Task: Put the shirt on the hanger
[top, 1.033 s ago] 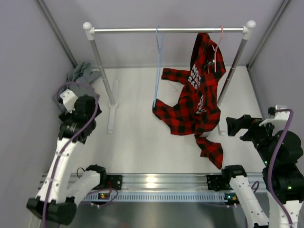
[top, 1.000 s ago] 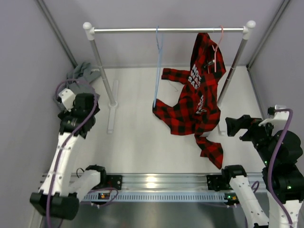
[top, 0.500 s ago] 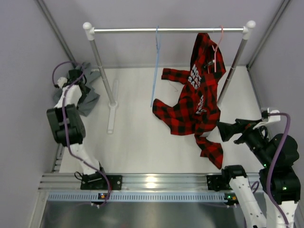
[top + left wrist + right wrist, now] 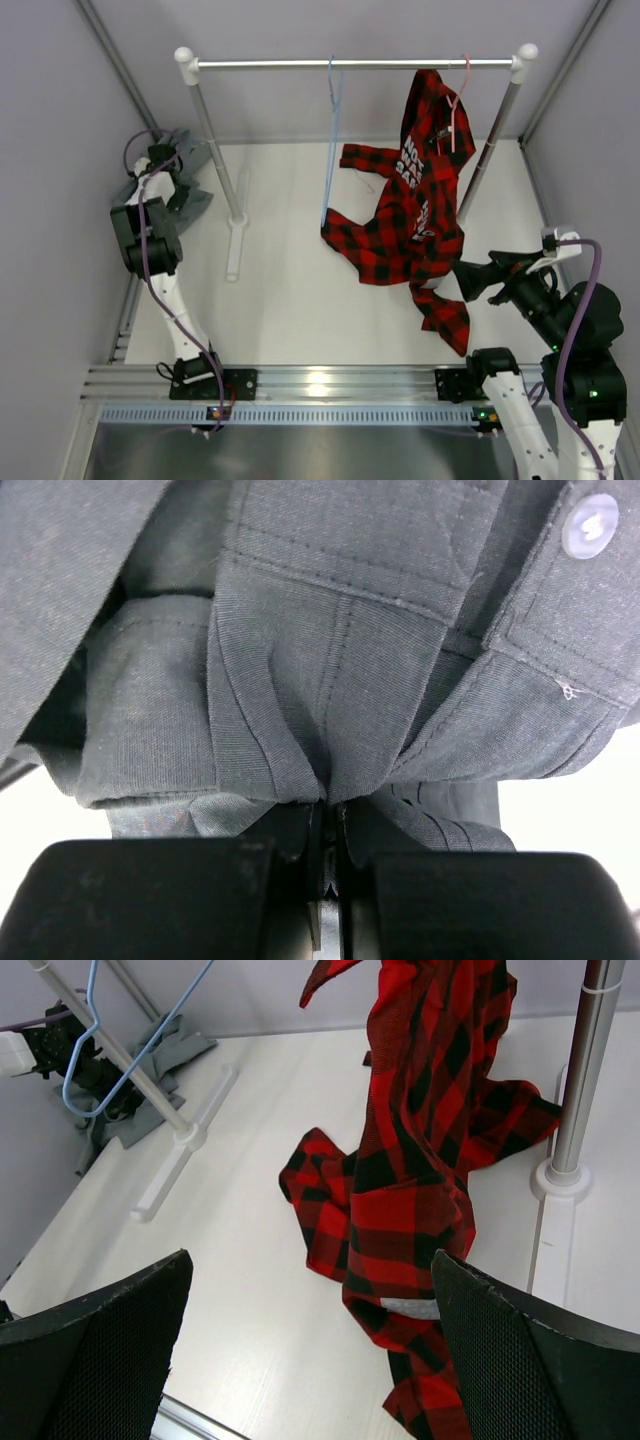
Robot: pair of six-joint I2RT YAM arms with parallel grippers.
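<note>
A white worktop (image 4: 290, 300) walled in pale grey. At its far-left corner the grey shirt (image 4: 330, 680) lies crumpled — the left fingers (image 4: 150, 900) are pinched tight on a fold of it. The light-blue hanger (image 4: 331, 130) hangs from the rail (image 4: 300, 63), with a plaid shirt (image 4: 405, 225) draped just right of it. The right fingers (image 4: 95, 1360) gape wide — holding nothing.

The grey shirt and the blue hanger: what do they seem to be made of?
The shirt: soft matte woven cloth, perhaps cotton; fine weave, stitched seams and soft folds show. The hanger: thin wire with a smooth light-blue finish, probably coated metal; too thin to confirm.
</note>
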